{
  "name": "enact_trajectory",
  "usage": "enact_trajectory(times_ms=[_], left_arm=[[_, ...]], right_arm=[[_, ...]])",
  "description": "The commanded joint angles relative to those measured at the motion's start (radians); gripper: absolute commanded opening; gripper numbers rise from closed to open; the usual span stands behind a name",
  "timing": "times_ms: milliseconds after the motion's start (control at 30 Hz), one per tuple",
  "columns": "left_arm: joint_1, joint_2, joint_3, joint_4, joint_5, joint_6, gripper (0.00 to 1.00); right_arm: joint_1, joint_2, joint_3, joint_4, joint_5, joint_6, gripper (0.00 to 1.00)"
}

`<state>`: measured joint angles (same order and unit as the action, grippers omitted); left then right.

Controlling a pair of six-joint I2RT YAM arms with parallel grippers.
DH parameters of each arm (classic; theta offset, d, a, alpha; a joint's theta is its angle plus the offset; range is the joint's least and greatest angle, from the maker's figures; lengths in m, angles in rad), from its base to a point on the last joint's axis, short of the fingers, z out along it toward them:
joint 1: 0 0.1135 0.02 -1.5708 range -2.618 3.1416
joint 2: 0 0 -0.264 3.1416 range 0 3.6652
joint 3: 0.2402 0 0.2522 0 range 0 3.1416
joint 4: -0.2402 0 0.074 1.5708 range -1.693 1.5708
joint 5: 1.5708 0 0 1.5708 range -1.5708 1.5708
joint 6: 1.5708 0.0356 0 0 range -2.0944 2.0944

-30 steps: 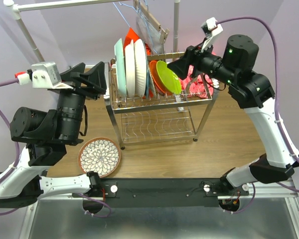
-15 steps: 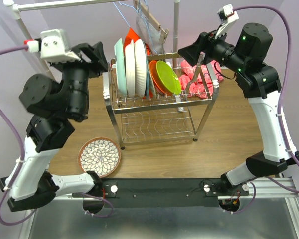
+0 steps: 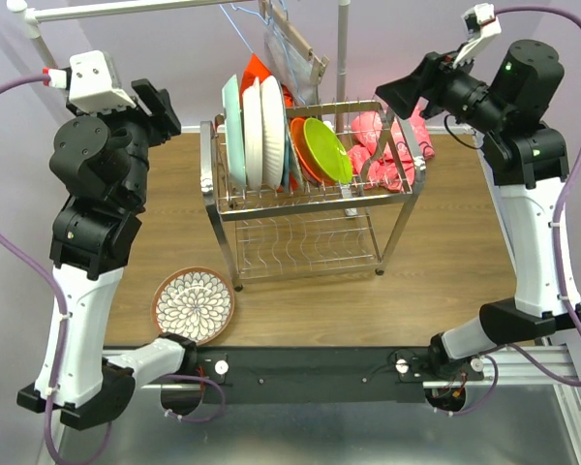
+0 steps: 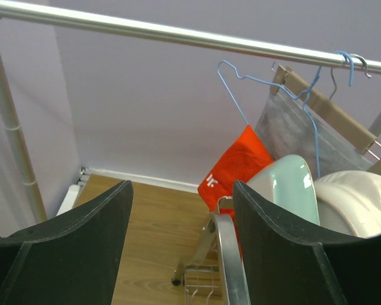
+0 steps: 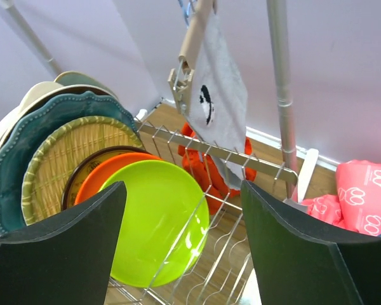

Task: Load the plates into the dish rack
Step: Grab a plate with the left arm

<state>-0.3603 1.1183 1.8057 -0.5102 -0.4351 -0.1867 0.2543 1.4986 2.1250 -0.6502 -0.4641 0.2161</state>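
Left hand [image 4: 181,203], right hand [image 5: 183,203] released, empty, flanking dish rack [image 3: 305,247]; floral plate [image 3: 194,305] on table [image 3: 455,242].

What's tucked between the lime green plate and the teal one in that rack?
A tan woven plate and an orange plate stand between the teal plate and the lime green plate. They show most clearly in the right wrist view.

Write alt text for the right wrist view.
The open right claw frames plates standing in the dish rack: lime green plate nearest, then orange plate, tan plate, teal plate. A grey cloth hangs behind; a pink cloth lies at right.
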Motion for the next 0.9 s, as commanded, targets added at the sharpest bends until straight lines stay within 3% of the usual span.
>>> enact_trajectory(times_ms=[0, 133, 333, 867], left_arm=[[0.064, -0.040, -0.055, -0.007, 0.157, -0.085, 0.73], [0.084, -0.055, -0.101, -0.033, 0.154, -0.128, 0.73], [0.119, -0.126, -0.241, -0.051, 0.167, -0.223, 0.73], [0.147, -0.206, -0.427, -0.085, 0.173, -0.335, 0.74]], right_arm=[[-0.032, -0.008, -0.036, 0.035, -0.143, 0.014, 0.79], [-0.030, -0.023, -0.083, 0.040, -0.287, -0.004, 0.75], [-0.032, -0.029, -0.132, 0.034, -0.384, -0.032, 0.74], [0.037, 0.012, -0.079, -0.025, -0.338, -0.162, 0.75]])
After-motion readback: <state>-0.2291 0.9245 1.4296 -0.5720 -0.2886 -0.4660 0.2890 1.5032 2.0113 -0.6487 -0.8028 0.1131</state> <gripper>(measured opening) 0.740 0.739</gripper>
